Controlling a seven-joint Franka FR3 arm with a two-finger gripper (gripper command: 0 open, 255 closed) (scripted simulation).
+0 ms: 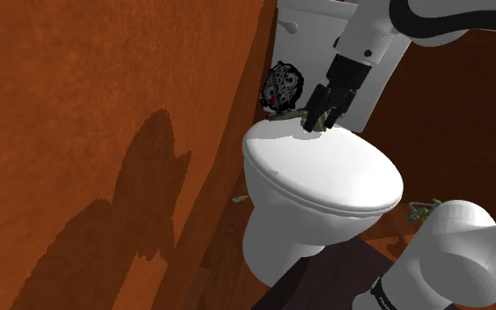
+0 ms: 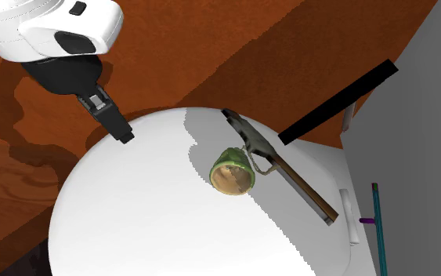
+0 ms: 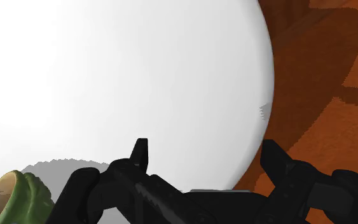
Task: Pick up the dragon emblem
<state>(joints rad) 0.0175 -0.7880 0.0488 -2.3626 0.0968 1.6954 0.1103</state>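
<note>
A rounded green piece with a tan face lies on the closed white toilet lid (image 2: 148, 227), toward the lid's rear, where shadow falls across it. Just beside it on the lid a long dark-and-brown object (image 2: 289, 176) lies slantwise; whether the two touch cannot be told. The black gripper (image 3: 204, 145) hangs low over the lid with its fingers spread wide and nothing between them. In the wrist view the green piece sits outside one finger, not in the gap. Seen from the second exterior view, the gripper is over the lid's bare white part, apart from the green piece. Behind the lid's rear edge, the dragon emblem, a dark round object (image 1: 281, 88) with a red mark, stands against the orange-brown wooden wall (image 1: 105, 106).
</note>
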